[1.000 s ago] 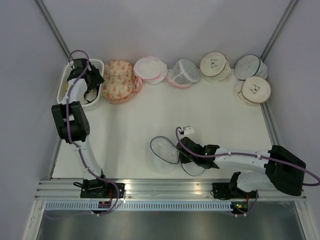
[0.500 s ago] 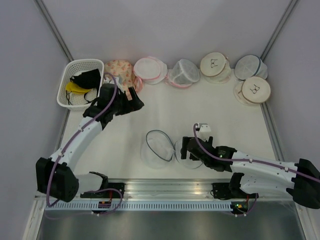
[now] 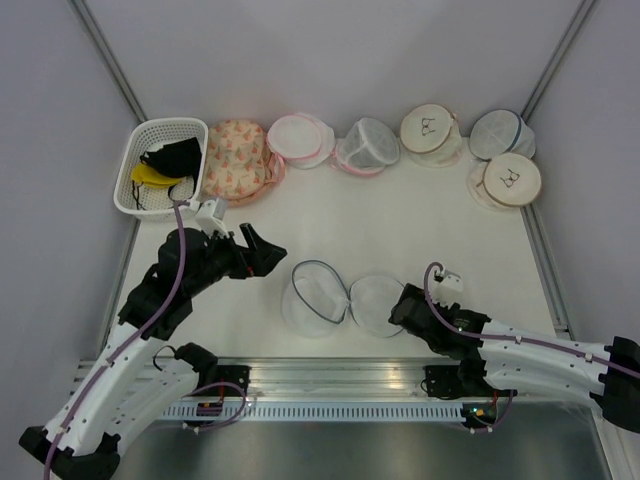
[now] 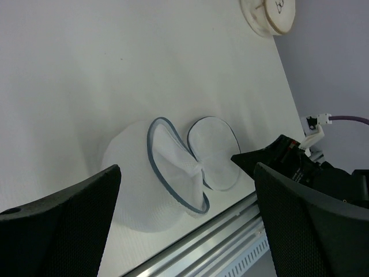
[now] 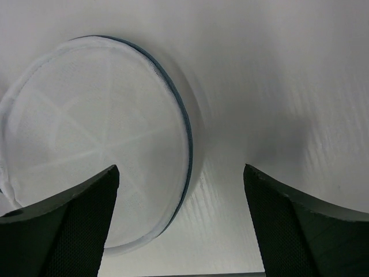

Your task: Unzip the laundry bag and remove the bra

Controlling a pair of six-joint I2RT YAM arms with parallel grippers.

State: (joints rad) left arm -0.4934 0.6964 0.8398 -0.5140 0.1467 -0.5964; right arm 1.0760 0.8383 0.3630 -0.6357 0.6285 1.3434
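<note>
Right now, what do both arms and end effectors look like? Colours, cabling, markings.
Left arm and right arm: white links, black joint housings, purple cable running outside along each, small white connector near the wrist. Left end effector and right end effector: black, fingers finely dotted. No markings legible.

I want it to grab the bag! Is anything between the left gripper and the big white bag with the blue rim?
No, nothing visible. Only table surface lies between the open left gripper and the laundry bag.
</note>
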